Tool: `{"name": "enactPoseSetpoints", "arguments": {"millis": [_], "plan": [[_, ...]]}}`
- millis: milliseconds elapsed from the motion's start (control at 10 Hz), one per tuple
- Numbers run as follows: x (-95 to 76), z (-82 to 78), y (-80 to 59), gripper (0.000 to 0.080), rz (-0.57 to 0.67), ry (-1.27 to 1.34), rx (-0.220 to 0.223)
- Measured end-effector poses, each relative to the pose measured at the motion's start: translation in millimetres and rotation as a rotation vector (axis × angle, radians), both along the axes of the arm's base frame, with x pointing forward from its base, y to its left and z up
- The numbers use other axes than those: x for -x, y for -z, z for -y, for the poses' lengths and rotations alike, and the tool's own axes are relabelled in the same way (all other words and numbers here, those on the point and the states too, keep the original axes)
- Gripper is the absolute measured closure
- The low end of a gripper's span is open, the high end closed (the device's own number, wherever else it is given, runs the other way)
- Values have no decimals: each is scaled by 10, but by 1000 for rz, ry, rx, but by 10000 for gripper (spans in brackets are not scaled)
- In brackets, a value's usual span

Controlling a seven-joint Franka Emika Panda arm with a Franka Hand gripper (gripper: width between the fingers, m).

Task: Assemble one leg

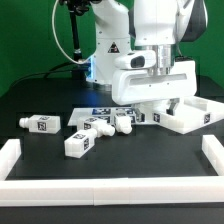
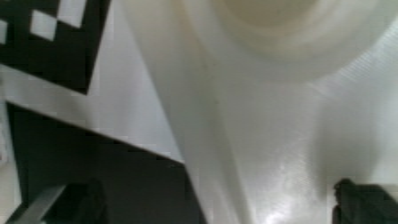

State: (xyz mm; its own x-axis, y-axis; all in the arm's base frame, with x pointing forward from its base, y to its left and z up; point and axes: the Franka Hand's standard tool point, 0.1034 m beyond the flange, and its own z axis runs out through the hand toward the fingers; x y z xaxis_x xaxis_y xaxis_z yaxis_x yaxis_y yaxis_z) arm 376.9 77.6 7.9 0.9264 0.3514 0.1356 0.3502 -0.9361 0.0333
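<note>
Several small white legs with tags lie on the black table in the exterior view: one far to the exterior view's left (image 1: 40, 124), one near the front (image 1: 80, 144), and two in the middle (image 1: 96, 128) (image 1: 123, 122). My gripper (image 1: 156, 72) hangs over the large white rimmed panel (image 1: 190, 116) at the exterior view's right, its fingers down at the panel's raised near part. In the wrist view the panel's white surface (image 2: 249, 110) fills the right part of the frame. My gripper (image 2: 205, 205) has its dark fingertips (image 2: 365, 200) wide apart, with a dark gap beside one of them. No leg is held.
The marker board (image 1: 100, 112) lies behind the legs; a tag pattern shows in the wrist view (image 2: 54, 30). A low white wall (image 1: 110, 186) runs along the front and up both sides of the table. The robot base (image 1: 105, 45) stands behind.
</note>
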Motion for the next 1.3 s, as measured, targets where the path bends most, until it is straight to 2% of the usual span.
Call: {"name": "enactPoseSetpoints", "arguments": {"millis": [100,200,300,400,500,700,800,900,1000,1100,1200,1300], "plan": [[2,1,2,413,-1,0,0],[3,1,3,413,-1,0,0],[4,1,4,590,-1,0,0],[5,2,4,590,-1,0,0],[-5,1,-3,739,2,4,0],[-7,64,-68,742,-34,88,-16],[-73,126,-231,747,-71,182,-44],[-226,213,-472,748,-142,275,-90],[-351,308,-641,748,-166,324,-114],[-469,490,-795,748,-168,346,-134],[-573,671,-869,748,-149,390,-142],[-560,663,-850,748,-154,399,-141]]}}
